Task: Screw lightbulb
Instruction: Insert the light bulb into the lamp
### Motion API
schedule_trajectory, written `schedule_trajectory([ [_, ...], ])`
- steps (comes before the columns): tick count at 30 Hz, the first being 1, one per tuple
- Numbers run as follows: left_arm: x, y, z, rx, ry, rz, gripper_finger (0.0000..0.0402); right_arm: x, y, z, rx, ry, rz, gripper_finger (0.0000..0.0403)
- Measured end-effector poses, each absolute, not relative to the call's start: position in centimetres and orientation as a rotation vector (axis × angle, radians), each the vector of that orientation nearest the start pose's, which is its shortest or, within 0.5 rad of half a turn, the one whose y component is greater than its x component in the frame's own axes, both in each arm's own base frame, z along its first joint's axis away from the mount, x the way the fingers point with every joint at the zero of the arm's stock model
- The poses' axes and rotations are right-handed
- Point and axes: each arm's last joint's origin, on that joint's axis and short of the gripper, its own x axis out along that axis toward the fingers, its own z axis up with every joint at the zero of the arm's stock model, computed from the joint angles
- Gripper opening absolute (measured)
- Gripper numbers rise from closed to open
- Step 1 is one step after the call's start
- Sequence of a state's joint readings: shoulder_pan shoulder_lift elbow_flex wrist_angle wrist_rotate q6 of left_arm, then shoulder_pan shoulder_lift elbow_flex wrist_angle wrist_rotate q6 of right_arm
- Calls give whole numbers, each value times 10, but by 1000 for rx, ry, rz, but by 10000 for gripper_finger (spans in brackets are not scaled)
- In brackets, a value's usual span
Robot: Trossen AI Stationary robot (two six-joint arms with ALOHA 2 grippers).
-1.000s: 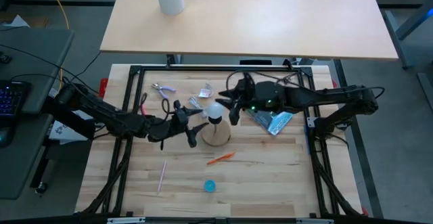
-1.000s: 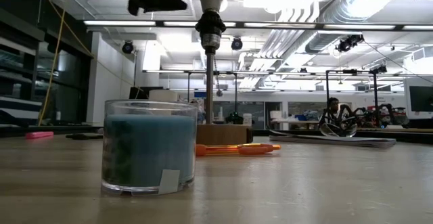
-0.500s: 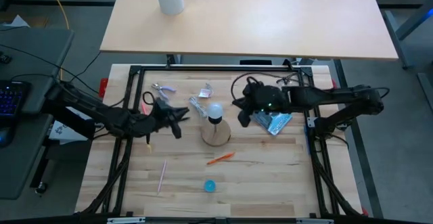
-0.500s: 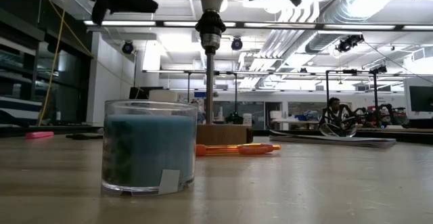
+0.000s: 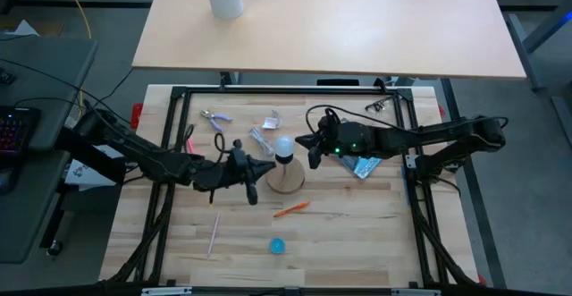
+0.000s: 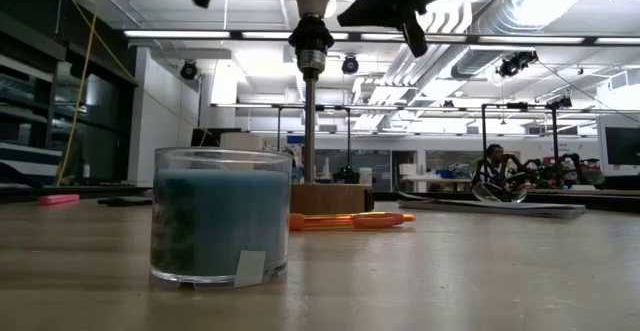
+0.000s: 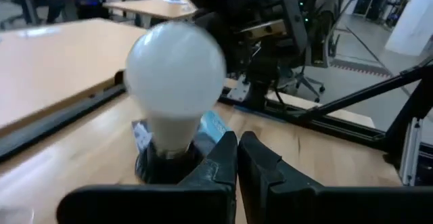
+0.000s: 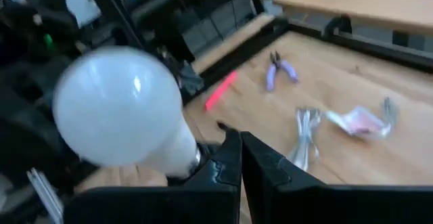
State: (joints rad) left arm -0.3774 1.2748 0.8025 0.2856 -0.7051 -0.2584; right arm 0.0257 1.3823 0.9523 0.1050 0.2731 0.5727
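Two grippers flank the lightbulb (image 5: 284, 145) from opposite sides, and neither touches it. It stands upright, seated in a dark socket on a thin post that rises from the round wooden base (image 5: 286, 179) near the middle of the wooden surface (image 5: 357, 233). The left gripper (image 5: 253, 178) has its fingers pressed together with nothing between them; it hovers just beside the wooden base, on the side toward the surface's left edge, its tips level with the socket in the left wrist view, where the lightbulb (image 7: 175, 85) fills the space just past the closed fingers (image 7: 226, 158). The right gripper (image 5: 312, 147) is likewise closed on nothing, hanging near the bulb on the side toward the right edge; its wrist view shows the white globe (image 8: 120, 107) close ahead of its shut fingers (image 8: 233, 158). From table height, the socket (image 6: 309, 41) sits atop the post, with both dark arms above it. Nearer the front edge lie an orange marker (image 5: 291, 209), a small clear jar with blue contents (image 5: 278, 245) and a pale thin stick (image 5: 214, 232). Toward the back edge rest purple-handled pliers (image 5: 214, 117) and a crumpled clear wrapper (image 5: 266, 128). Beneath the right arm lies a blue-and-white packet (image 5: 365, 164).
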Motion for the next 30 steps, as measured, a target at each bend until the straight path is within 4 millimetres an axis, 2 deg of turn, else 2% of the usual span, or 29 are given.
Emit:
schedule_trajectory([
  [8,279,-78,290,-102,115,323,0,310,-8,288,527,202,-335,0],
  [30,283,-69,297,-42,99,337,0,314,-10,297,559,111,-257,0],
])
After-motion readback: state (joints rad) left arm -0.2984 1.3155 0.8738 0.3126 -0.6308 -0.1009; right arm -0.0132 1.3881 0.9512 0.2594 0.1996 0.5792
